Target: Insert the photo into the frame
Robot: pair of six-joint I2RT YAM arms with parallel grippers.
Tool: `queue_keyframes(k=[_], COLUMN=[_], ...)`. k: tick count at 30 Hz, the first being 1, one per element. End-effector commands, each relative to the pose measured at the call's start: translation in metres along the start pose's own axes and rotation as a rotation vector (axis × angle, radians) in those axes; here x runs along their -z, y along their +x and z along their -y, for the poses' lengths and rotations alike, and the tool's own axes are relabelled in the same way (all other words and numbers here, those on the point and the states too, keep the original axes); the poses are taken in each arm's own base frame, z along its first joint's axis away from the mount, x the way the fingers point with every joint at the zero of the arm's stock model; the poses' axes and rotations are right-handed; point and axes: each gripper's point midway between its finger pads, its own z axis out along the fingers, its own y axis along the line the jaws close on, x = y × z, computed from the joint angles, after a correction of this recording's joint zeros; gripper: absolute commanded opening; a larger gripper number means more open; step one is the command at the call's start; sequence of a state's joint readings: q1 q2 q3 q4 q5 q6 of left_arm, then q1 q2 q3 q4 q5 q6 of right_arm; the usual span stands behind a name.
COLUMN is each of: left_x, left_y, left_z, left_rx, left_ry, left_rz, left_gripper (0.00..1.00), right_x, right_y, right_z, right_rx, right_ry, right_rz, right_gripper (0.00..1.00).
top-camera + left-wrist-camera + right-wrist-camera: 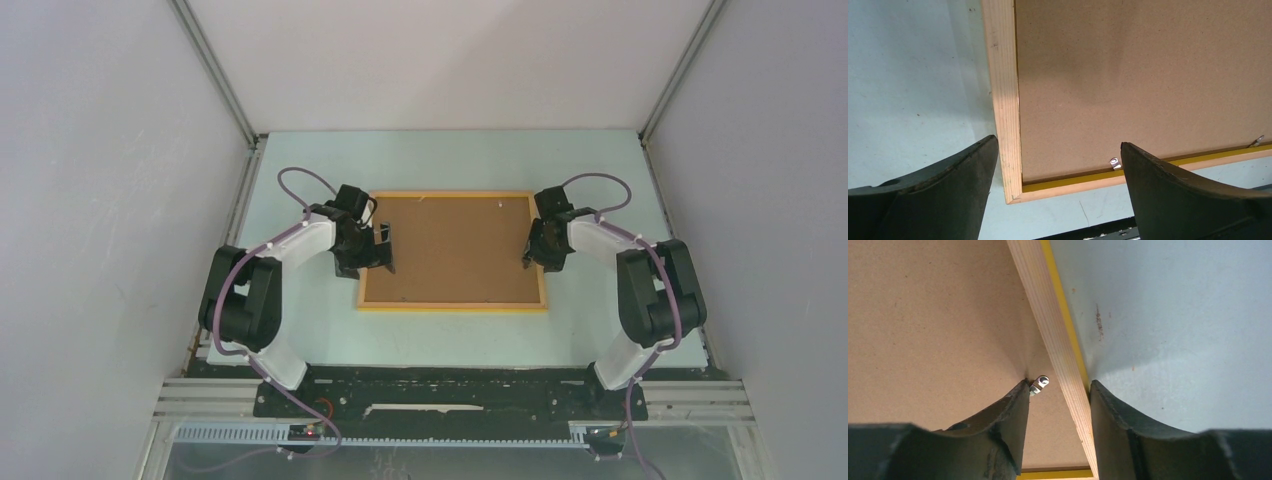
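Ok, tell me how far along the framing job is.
Looks done: the backing board lies inside the face-down frame; the photo is out of sight, presumably beneath. In hand: the right pincer straddles the right rail by a metal tab; the left pincer hovers open over the left rail. Left: probably turning the tabs to lock the board.

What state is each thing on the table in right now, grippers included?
Orange-yellow wooden frame: back side up, flat on pale table.
Brown fibreboard backing sheet: seated inside the frame.
Photo: not visible.
Left gripper: open, straddling left rail.
Right gripper: open, straddling right rail.
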State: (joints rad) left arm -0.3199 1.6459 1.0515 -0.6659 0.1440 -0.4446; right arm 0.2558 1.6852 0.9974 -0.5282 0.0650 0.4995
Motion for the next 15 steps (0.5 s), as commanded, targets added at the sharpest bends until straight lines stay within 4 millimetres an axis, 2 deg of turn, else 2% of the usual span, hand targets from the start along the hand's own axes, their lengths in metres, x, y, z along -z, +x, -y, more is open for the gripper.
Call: queue_keyframes(k=[1,8,11,12,14,15], left_x=[0.010,0.011,0.012,0.012,0.013,0.013], left_y=[-0.019,-0.019,-0.018,-0.018,-0.020,-0.020], left_z=[0.014,0.015,0.014,0.014,0.014,0.014], left_rx=[0.000,-0.002,-0.004,-0.004,-0.005,-0.007], left_ry=[0.055,0.061,0.058,0.057,0.057,0.057], left_rz=[0.053,0.054,0.056,0.058,0.062,0.063], left_gripper=[0.99,0.99,0.99,0.99,0.99,0.99], right_x=[0.002,0.007,0.007,0.007,0.011,0.014], right_y=[0.002,-0.004,-0.007,-0.007,-0.009,-0.011], right_z=[0.008,0.011,0.010,0.010,0.007,0.006], right_rx=[0.037,0.068,0.082,0.082,0.092,0.095], right_ry=[0.052,0.051,0.046,0.043,0.027,0.021], right_rz=[0.001,0.028,0.038,0.040,0.049,0.061], right_gripper=[0.48,0.22,0.04,0.01,0.03,0.09])
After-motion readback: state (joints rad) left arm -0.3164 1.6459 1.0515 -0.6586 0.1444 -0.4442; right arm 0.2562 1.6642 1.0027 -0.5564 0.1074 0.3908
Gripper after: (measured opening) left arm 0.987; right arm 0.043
